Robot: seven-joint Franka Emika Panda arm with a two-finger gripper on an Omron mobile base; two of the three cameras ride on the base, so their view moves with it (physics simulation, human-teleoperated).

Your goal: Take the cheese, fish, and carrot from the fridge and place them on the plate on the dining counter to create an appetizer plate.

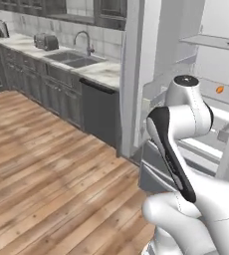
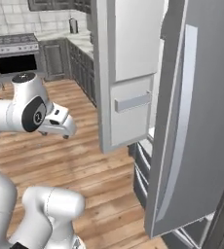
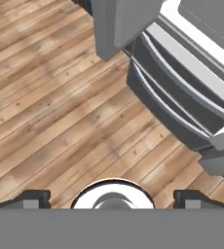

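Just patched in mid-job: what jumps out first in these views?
The fridge stands with both doors swung open, bright shelves showing at the right of the left base view. A small orange item, probably the carrot, sits on a middle shelf there. The white arm is folded in front of the fridge, its hand open and empty, pointing down at the wood floor beside the lower drawers.

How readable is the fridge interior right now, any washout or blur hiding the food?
Left base view: the fridge interior is bright and washed out; a small orange item, likely the carrot, shows soft on a shelf. Right base view: the open door blocks the shelves. Hand view: the claw looks at sharp wooden floor and the fridge's lower drawers.
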